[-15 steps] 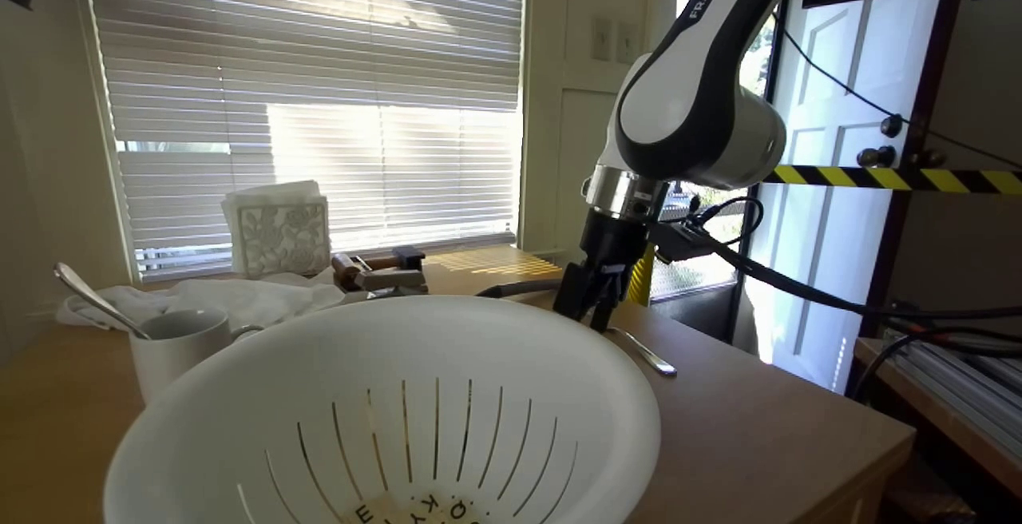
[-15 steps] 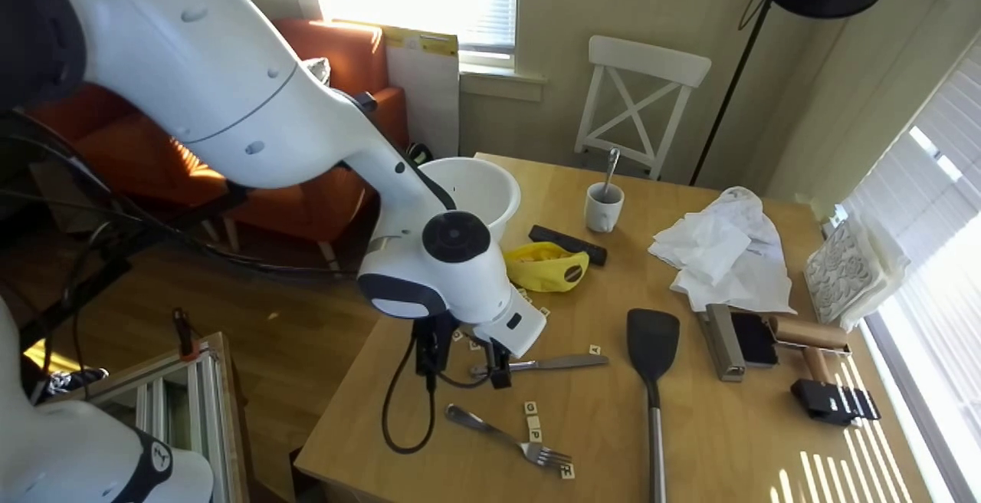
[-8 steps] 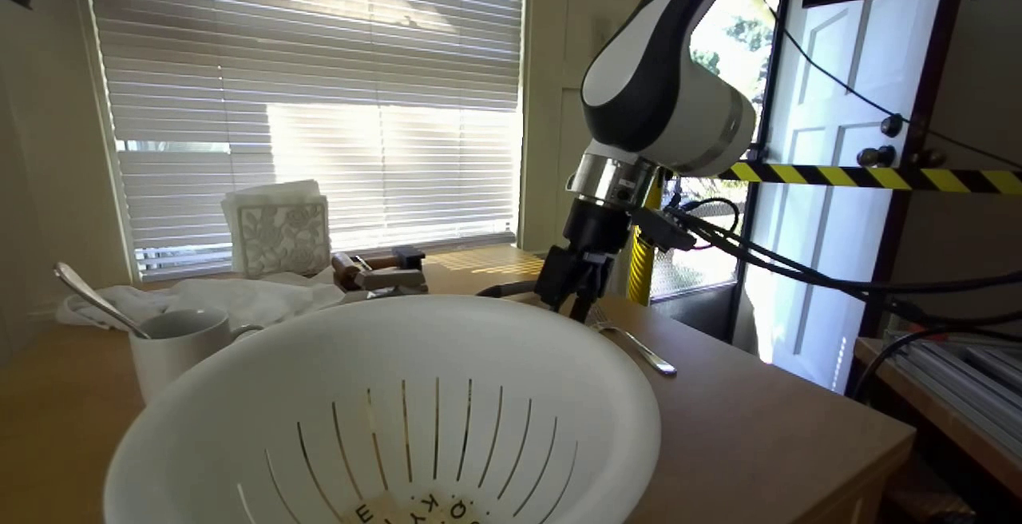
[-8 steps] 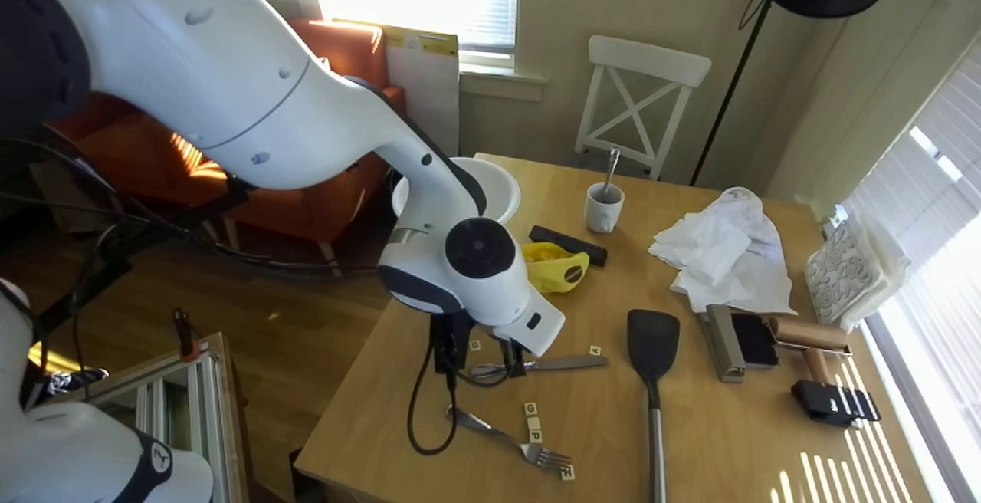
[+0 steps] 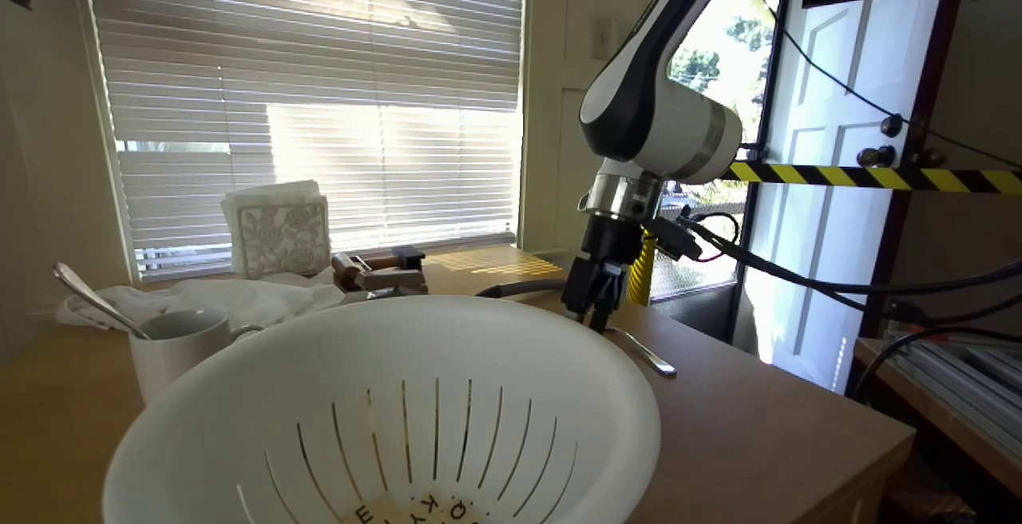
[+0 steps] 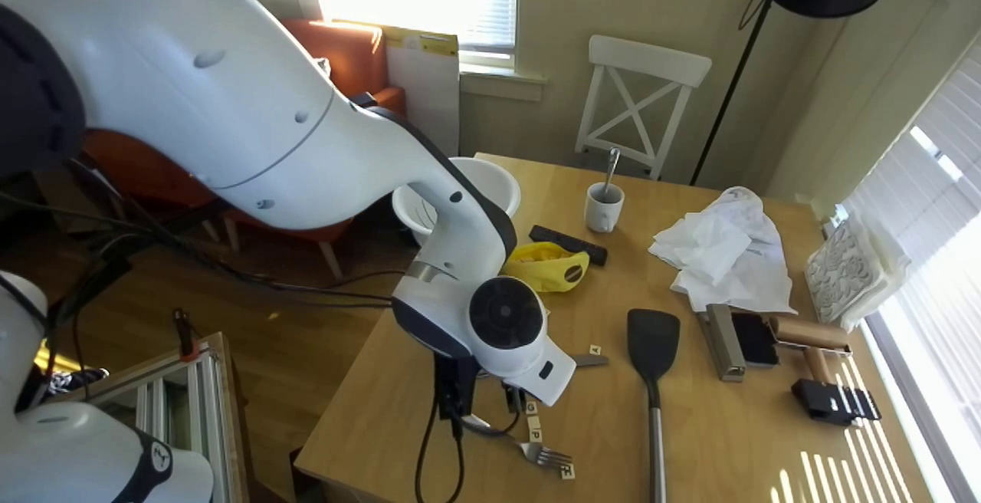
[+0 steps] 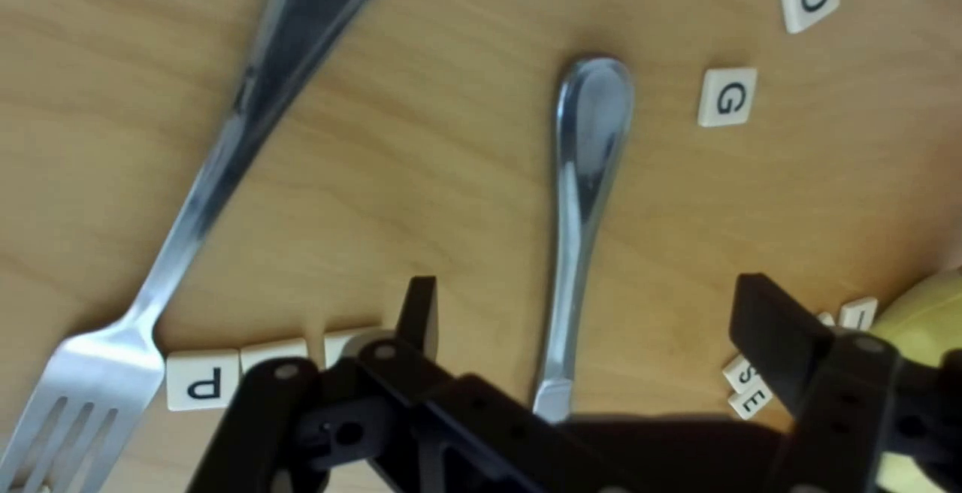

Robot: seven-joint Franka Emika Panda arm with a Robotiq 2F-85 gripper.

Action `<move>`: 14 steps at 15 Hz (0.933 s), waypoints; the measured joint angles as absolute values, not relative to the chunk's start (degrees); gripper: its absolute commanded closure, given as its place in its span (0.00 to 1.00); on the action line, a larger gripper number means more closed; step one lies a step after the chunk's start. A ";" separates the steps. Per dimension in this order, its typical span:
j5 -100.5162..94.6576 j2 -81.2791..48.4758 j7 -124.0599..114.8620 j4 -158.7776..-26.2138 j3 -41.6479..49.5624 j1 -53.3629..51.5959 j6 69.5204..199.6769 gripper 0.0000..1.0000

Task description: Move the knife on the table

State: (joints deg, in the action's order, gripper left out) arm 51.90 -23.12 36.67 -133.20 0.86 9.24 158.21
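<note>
The knife lies flat on the table [image 6: 728, 426]. Its silver handle [image 7: 575, 245] shows in the wrist view, running between the two fingers; its blade is hidden below the gripper there. In an exterior view only the blade end [image 6: 590, 360] shows clearly past the arm. My gripper [image 7: 590, 305] is open over the knife, with one finger on each side, apart from the handle. It also shows low over the table behind the colander in an exterior view [image 5: 589, 318]. The gap between fingertips and tabletop cannot be told.
A fork [image 7: 180, 230] lies beside the knife, with letter tiles [image 7: 203, 380] near it. A yellow pouch [image 6: 548, 269], black bar [image 6: 567, 244], white colander [image 6: 494, 189], mug [image 6: 604, 208], spatula [image 6: 653, 342] and napkins [image 6: 728, 250] are on the table.
The arm has shifted a little, and the wrist has moved toward the fork's side and sits over the knife's handle. The knife and fork have not moved. The gripper holds nothing.
</note>
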 measured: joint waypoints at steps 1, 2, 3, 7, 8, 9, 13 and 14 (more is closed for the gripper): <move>51.90 -23.61 37.02 -133.13 0.76 9.50 157.96 0.00; 51.90 -24.09 37.17 -133.05 0.69 9.54 157.87 0.02; 51.90 -24.54 37.19 -132.91 0.56 9.54 157.84 0.07; 51.90 -25.80 37.19 -132.01 -0.07 9.54 157.84 0.33; 51.90 -25.94 37.19 -131.75 -0.11 9.54 157.84 0.39; 51.90 -26.07 37.19 -131.51 -0.13 9.55 157.84 0.44; 51.90 -26.50 37.19 -130.80 -0.22 9.58 157.84 0.65; 51.90 -26.60 37.19 -130.68 -0.22 9.58 157.84 0.69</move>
